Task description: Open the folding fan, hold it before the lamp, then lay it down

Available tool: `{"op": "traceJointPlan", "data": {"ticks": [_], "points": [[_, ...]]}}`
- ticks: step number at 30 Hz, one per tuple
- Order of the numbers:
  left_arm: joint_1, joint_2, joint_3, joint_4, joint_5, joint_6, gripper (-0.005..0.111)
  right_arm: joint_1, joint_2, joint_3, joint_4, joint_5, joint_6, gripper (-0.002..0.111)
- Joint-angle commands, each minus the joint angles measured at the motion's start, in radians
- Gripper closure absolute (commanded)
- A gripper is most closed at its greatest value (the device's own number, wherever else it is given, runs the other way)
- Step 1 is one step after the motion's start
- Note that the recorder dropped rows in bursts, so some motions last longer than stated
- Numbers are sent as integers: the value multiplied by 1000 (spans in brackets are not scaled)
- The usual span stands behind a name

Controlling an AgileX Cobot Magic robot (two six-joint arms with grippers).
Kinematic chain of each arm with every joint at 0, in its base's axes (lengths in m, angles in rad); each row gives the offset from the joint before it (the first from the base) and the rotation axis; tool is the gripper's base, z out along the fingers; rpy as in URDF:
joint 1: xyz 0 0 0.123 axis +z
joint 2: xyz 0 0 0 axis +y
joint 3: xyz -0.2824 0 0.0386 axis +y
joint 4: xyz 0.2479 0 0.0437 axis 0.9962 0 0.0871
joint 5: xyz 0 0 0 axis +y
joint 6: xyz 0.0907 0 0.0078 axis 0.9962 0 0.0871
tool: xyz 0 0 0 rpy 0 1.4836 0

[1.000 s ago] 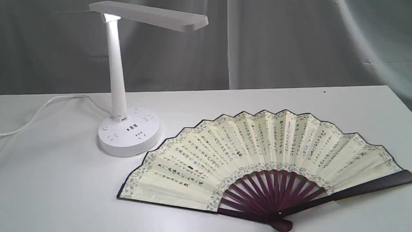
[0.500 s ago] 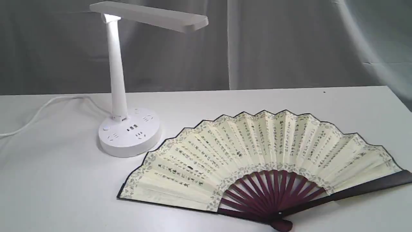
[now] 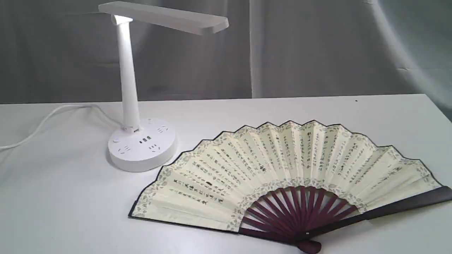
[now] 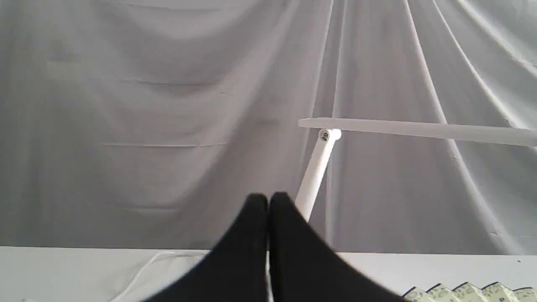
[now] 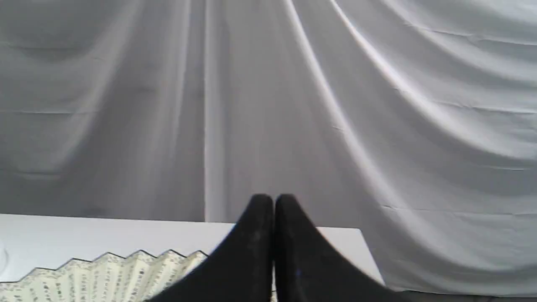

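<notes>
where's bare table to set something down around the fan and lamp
Bare table lies front-left, bordered by the lamp base and the folding fan tip; also a strip behind the fan to the far edge. Crowded: the narrow gap between base and fan, and the cord at back left.

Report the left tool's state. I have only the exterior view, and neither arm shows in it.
Observer: The black two-fingered left tool is shut, fingers pressed together with nothing between them.
Operator: Now give me the right one.
Observer: The black right tool is shut and empty too. Its tips show against the grey curtain, not on the large cream pleated paper folding fan.
</notes>
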Motion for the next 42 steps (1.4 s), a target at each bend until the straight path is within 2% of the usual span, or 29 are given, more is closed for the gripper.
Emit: {"op": "traceJointPlan", "data": {"ticks": [1,7,17,22,23,24,26,42], "points": [[-5,-4,95,3,-133,-11,107,1,-5,110,46,-157,2,108],[-5,-4,212,3,-274,-11,107,1,-5,302,46,-383,2,108],[-5,-4,385,8,-493,16,107,1,-5,585,46,-554,2,108],[-5,-4,489,8,-586,27,107,1,-5,594,43,-468,-4,108],[-5,-4,489,8,-584,25,107,1,-5,594,43,-467,-4,108],[-5,-4,489,11,-519,31,107,1,-5,594,43,-467,-4,108],[-5,-4,489,11,-507,33,107,1,-5,594,43,-467,-4,108],[-5,-4,489,11,-505,33,107,1,-5,594,45,-468,-6,108]]}}
